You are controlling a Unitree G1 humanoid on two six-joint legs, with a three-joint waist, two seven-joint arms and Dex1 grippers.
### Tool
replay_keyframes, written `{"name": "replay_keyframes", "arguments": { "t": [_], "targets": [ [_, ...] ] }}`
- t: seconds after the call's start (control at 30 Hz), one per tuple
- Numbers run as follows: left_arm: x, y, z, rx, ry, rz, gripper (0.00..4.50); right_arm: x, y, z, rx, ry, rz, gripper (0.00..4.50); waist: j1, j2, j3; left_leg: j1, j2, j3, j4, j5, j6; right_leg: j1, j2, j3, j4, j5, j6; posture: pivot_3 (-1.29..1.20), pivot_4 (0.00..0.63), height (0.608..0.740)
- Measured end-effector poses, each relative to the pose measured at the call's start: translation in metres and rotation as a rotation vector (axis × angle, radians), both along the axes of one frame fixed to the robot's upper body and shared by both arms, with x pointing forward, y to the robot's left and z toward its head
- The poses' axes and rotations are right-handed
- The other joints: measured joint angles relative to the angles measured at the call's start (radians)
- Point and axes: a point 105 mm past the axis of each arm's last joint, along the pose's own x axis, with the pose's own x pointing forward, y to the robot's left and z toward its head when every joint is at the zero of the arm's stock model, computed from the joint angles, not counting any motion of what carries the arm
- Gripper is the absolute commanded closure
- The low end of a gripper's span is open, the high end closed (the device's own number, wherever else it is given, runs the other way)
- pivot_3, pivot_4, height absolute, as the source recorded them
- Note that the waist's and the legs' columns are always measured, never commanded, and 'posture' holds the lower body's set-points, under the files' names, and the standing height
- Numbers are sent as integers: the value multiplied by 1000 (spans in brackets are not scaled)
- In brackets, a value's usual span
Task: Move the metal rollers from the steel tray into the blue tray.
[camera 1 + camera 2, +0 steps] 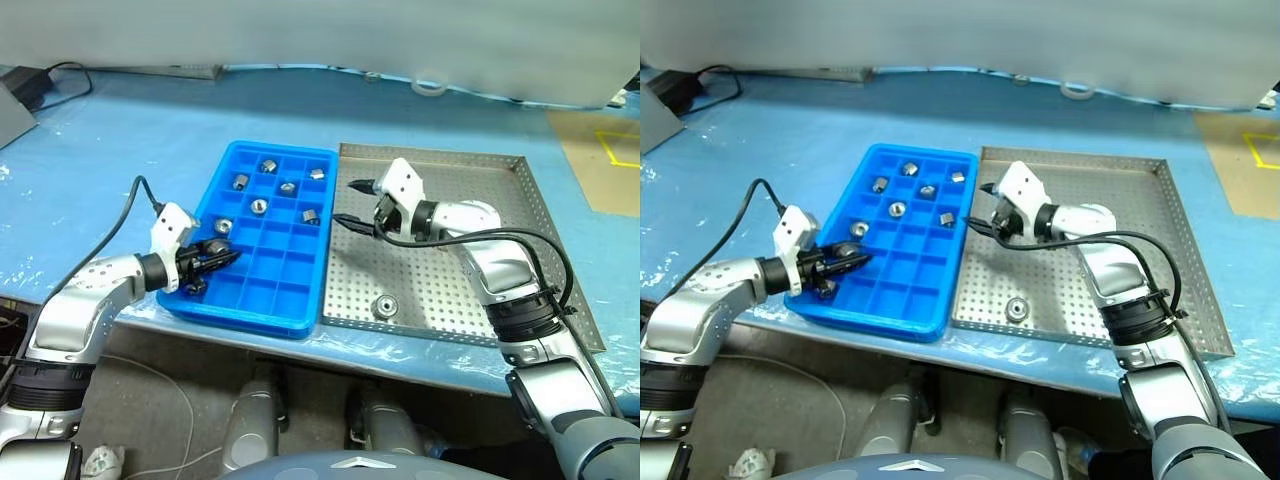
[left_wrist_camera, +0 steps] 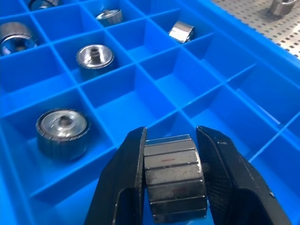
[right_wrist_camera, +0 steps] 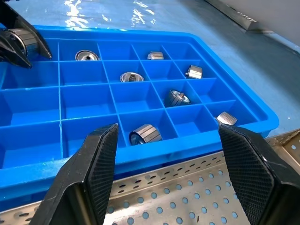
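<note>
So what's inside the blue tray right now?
Seven loose metal rollers sit singly in compartments of the blue tray. The left hand holds an eighth roller over the near-left cells; the cells beneath that hand are partly hidden.

No text, label, brand, number or sign can be read anywhere in these pictures. The yellow lines on the brown sheet at the far right of the table form no letter or figure that can be made out.
</note>
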Motion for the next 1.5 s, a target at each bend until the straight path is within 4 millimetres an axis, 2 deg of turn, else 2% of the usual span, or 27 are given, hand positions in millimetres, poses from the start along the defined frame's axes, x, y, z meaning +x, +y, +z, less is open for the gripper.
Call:
{"name": "replay_keyframes", "arguments": {
  "t": [0.23, 0.27, 0.37, 0.5, 0.6, 0.73, 0.8, 0.87, 0.93, 1.03, 1.17, 1.33, 1.5],
  "targets": [
    [7, -3, -9, 26, -4, 13, 3172, -2, 1, 4, -4, -6, -7, 947, -2, 0, 0, 6, 0, 0, -3, 2, -3, 2, 0, 1, 0, 0, 0, -19, 150, 740],
    [8, -4, -11, 18, 0, 16, 2443, -2, 1, 4, -6, -8, -10, 912, -2, 0, 0, 6, 0, 0, -3, 2, -3, 3, 0, 1, 1, 0, 0, -19, 150, 740],
    [6, -10, -13, 3, 7, -3, 1644, 0, -3, 5, -9, -10, -31, 912, -1, 0, 0, 10, 0, 0, -5, 3, -5, 6, 0, 1, 1, 0, 0, -25, 150, 740],
    [2, -16, -16, 8, 19, -35, 365, -1, -2, 7, -9, -17, -29, 912, 3, 0, 0, 20, 0, 0, -6, 3, -5, 16, 0, 1, 0, -1, 1, -29, 150, 740],
    [3, -17, -15, 8, 22, -41, 365, -1, -3, 7, -11, -20, -30, 912, 3, 0, 0, 21, 0, 0, -7, 3, -6, 16, 0, 2, 0, -4, 7, -31, 150, 740],
    [14, -18, 0, -44, 19, -15, 365, 4, -14, 5, -15, -22, -62, 912, 7, 0, 0, 19, -1, 0, -7, 4, -7, 15, 0, 2, 0, -1, 2, -39, 150, 740],
    [27, -28, 33, -153, -53, -16, 365, 12, -32, 2, -23, -13, -119, 912, 16, -1, 0, 17, -1, 0, -6, 5, -8, 15, 0, 2, 0, -1, 1, -42, 150, 740],
    [32, -44, 67, -224, -134, -68, 365, 20, -49, -3, -26, -2, -177, 912, 21, -1, 0, 17, -2, 1, -4, 4, -6, 16, 0, 3, -1, 0, 0, -67, 150, 740],
    [32, -62, 78, -247, -162, -129, 365, 27, -67, -7, -43, -7, -252, 912, 17, 0, 0, 16, -3, 2, -4, 3, -5, 16, -1, 4, -3, 0, 0, -73, 150, 740],
    [31, -109, 68, -270, -119, -262, 365, 40, -107, -9, -70, -18, -411, 912, 19, 0, 0, 8, -3, 2, -3, 2, -2, 10, -1, 4, -5, 0, 0, -104, 150, 740],
    [37, -149, 53, -273, -63, -348, 365, 37, -130, -8, -86, -39, -480, 912, -8, -1, 0, -9, -2, 2, 3, 0, 6, -6, -1, 3, 1, 1, 0, -173, 150, 740],
    [39, -172, 48, -268, -60, -418, 365, 21, -145, -25, -108, 5, -516, 912, -47, 0, -1, -15, -1, 1, 5, -1, 10, -13, -1, 2, 2, 1, 0, -245, 150, 740],
    [39, -173, 40, -262, -34, -443, 365, 4, -144, -16, -52, 3, -513, 912, -75, 0, -1, -14, 0, 1, 7, -1, 10, -11, 0, 2, 2, 1, 0, -278, 150, 740]
  ]
}}
